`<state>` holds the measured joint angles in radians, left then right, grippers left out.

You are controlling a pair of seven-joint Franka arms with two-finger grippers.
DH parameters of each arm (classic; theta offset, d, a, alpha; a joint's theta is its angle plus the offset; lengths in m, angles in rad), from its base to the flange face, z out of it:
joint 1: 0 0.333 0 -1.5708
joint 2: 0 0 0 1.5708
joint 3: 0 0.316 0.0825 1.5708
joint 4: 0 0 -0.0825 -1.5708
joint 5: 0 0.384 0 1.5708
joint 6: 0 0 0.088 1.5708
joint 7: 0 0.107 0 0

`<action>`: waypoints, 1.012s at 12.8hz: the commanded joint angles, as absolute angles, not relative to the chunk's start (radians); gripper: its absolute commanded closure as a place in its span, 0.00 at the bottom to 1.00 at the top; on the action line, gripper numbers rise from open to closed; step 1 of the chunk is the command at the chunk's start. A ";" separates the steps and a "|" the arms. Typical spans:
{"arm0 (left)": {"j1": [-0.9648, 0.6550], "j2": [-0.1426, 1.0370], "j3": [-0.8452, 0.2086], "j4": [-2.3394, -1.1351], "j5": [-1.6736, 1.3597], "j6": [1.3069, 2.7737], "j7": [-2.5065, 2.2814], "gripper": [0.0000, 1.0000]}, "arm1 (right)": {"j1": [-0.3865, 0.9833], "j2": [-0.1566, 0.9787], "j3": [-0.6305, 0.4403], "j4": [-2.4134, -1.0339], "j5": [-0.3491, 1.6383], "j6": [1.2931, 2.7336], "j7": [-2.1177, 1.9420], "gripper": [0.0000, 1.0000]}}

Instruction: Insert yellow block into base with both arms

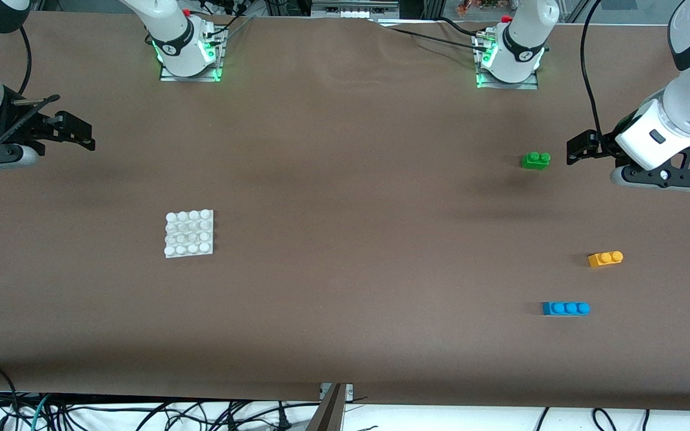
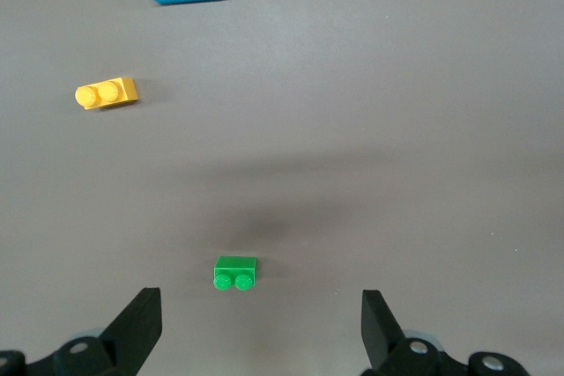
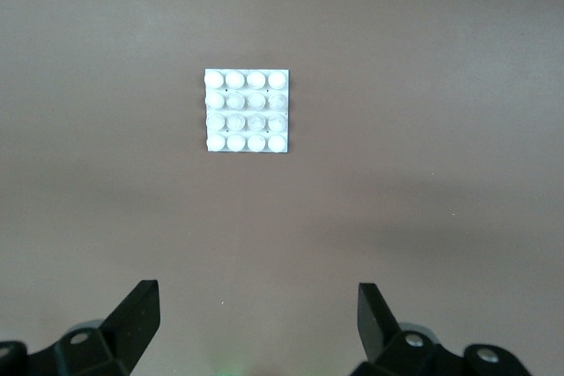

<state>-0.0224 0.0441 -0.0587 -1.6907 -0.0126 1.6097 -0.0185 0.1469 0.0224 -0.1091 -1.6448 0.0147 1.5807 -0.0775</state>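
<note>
No grasp had been made. The right tool (image 1: pixel 72 129) was held wide open and empty, up over bare tabletop (image 1: pixel 345 239); the base (image 1: pixel 189 233) lay nearer the camera. The left tool (image 1: pixel 584 146), likewise open and empty, hung beside the green brick (image 1: pixel 535 160). The yellow block (image 1: pixel 605 258) lay nearer the camera than that brick and needed reaching next. The base's studs (image 3: pixel 247 112) were seen square-on only from the right wrist.

You were working in a robotics lab. Two white arms (image 1: pixel 171 36) stood bolted on metal base plates with green status lights along a table (image 1: pixel 345 179) covered in brown sheet, and loose cables (image 1: pixel 141 413) tangled below its near edge.
</note>
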 commanded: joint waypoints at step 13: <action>-0.012 0.055 -0.061 -1.660 -0.035 1.588 -0.009 0.00 | 0.141 0.035 -0.106 -1.618 0.006 1.572 -0.071 0.01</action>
